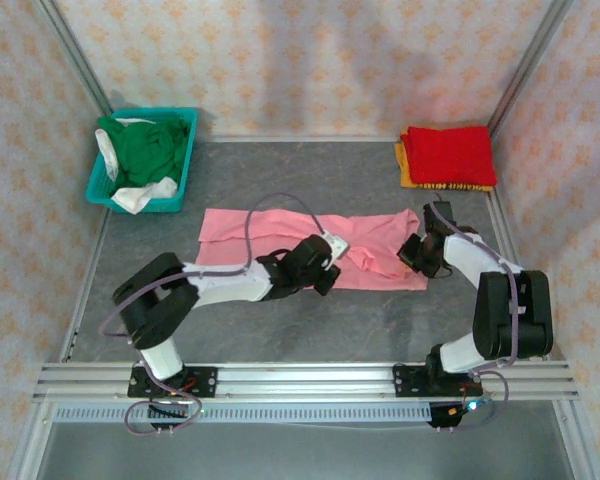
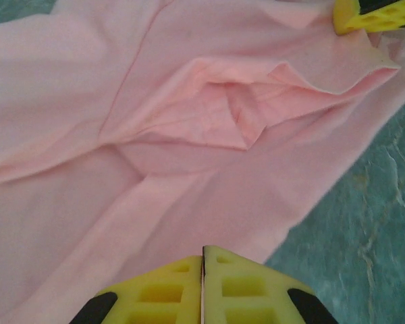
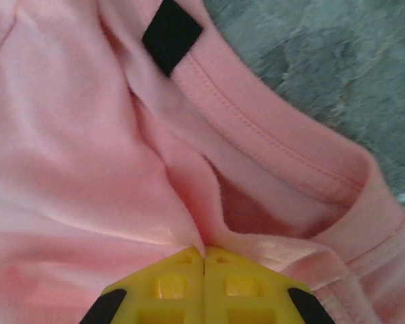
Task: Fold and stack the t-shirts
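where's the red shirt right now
In the top view the red shirt lies folded at the far right corner of the table, on top of an orange one.

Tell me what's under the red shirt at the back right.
An orange-yellow shirt, just its left and front edges showing beneath the red shirt; the rest is covered.

Teal basket (image 1: 187,165) far-left on grey table (image 1: 380,320); patterned walls (image 1: 310,60).
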Robot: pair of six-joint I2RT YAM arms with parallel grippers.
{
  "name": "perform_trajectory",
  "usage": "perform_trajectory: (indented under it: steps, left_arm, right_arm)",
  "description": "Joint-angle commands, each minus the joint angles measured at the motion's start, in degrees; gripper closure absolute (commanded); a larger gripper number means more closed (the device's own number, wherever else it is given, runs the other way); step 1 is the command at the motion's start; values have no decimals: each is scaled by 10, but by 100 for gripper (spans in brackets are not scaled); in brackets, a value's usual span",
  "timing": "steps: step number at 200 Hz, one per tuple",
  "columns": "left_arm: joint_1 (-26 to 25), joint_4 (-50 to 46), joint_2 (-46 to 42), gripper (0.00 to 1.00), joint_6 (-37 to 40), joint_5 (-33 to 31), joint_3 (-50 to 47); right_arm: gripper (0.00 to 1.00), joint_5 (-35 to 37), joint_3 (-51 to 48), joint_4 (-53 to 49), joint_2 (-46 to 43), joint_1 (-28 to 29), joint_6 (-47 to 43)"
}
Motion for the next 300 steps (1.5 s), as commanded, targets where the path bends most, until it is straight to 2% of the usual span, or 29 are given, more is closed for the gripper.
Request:
perform_trajectory:
  steps: [1, 12, 31, 53, 83, 108, 122, 147, 181, 239, 300]
  left_arm:
    - [-1, 22, -66, 92, 5, -19, -39]
    - [0, 21, -87, 91, 17, -31, -50]
    - [5, 1, -97, 91, 28, -67, -48]
    - [31, 2, -96, 91, 17, -69, -48]
    - [39, -9, -85, 91, 21, -69, -30]
    - [53, 47, -119, 91, -5, -67, -72]
    - [77, 82, -147, 89, -33, -66, -104]
    - [149, 85, -168, 89, -80, -56, -124]
    - [248, 22, -148, 88, -105, -38, -95]
    - [390, -146, -4, 89, -128, -19, 41]
    - [459, -252, 162, 95, -134, 3, 189]
  right_arm:
    - [100, 37, 9, -32, -4, -4, -11]
    - [100, 34, 8, -33, -3, -4, -13]
    - [89, 22, 8, -35, 6, -4, -13]
    - [72, 33, 15, -44, 2, -4, -13]
    - [62, 53, 39, -59, -22, -4, -22]
    - [63, 63, 72, -82, -54, 14, -33]
    - [63, 73, 87, -83, -72, 50, -38]
    - [64, 60, 94, -43, -69, 107, -34]
    - [73, 42, 111, -13, 21, 140, -10]
    - [74, 93, 104, 9, 91, 126, 23]
    - [74, 93, 67, 22, 125, 81, 21]
